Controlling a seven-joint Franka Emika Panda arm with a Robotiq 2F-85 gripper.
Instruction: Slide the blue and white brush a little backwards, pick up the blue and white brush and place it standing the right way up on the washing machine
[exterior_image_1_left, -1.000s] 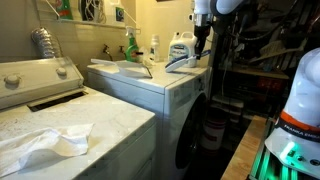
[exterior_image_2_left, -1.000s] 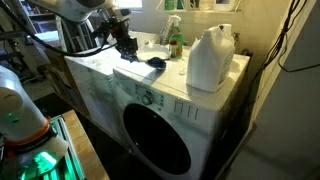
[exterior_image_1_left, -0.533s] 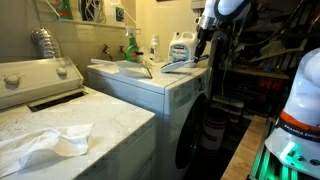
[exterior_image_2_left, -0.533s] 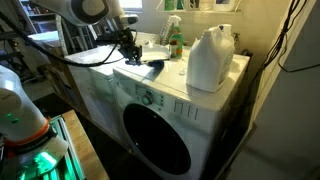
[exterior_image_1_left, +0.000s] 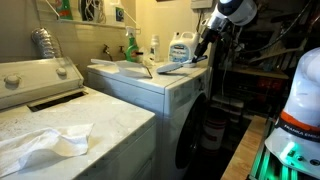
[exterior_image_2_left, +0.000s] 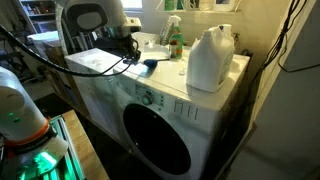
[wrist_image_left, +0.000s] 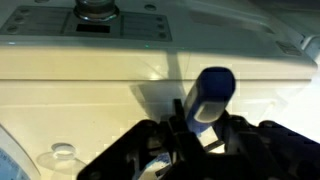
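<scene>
The blue and white brush lies low over the flat top of the white washing machine, near its front corner. It also shows in an exterior view and in the wrist view. My gripper is tilted sideways and shut on one end of the brush. It also shows in an exterior view. In the wrist view the fingers clamp the brush's blue body, with the white machine top behind it. I cannot tell if the brush's far end touches the top.
A large white detergent jug stands on the washing machine beside the brush, and a green spray bottle stands behind. A top-loading appliance with a white cloth is alongside. Water taps sit at the back.
The wrist has swung over and tilted toward the machine's front edge while holding the brush. The brush has turned and shifted with it.
</scene>
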